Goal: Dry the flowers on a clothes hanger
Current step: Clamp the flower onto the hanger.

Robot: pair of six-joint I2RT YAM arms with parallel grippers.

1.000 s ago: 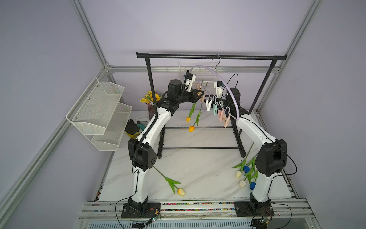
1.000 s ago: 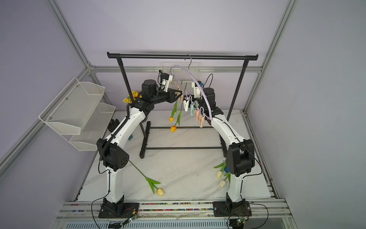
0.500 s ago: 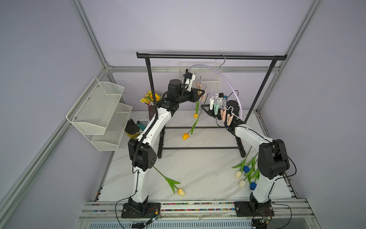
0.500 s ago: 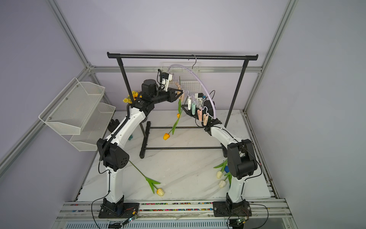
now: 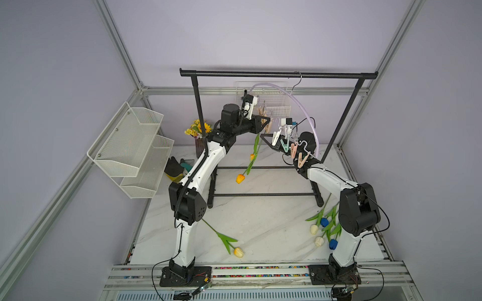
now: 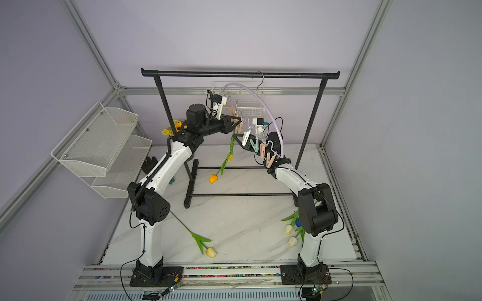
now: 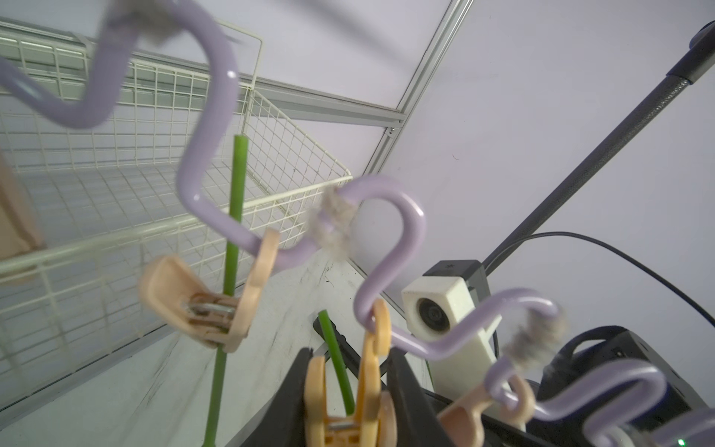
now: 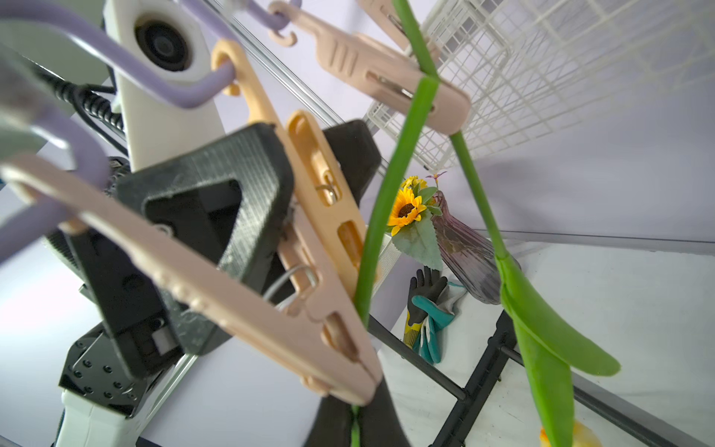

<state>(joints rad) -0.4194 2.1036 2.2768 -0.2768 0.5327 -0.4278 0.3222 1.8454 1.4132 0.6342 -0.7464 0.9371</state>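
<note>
The black garment rack (image 5: 276,75) spans the upper middle of both top views. From its bar the pale lilac clothes hanger (image 5: 271,84) hangs by a metal hook. Its arch is tilted and curves down toward centre right, with pastel clips strung along its wavy lower bar.

Below it, at centre frame, an orange tulip (image 5: 240,178) hangs head down, its long green stem slanting from upper right to lower left. A second orange head (image 5: 252,156) shows just above it on another stem.

On the marble table (image 5: 260,221) a yellow tulip (image 5: 238,252) lies at lower centre. Its head points lower right and its stem runs up-left under the left arm. White and blue tulips (image 5: 324,222) lie bunched at the right, heads toward the bottom of the frame.

The right gripper (image 8: 354,422) is pinched on a green stem. The left gripper (image 7: 348,371) squeezes a peach clip (image 7: 332,425), and a stem rises between the clip's arms.
</note>
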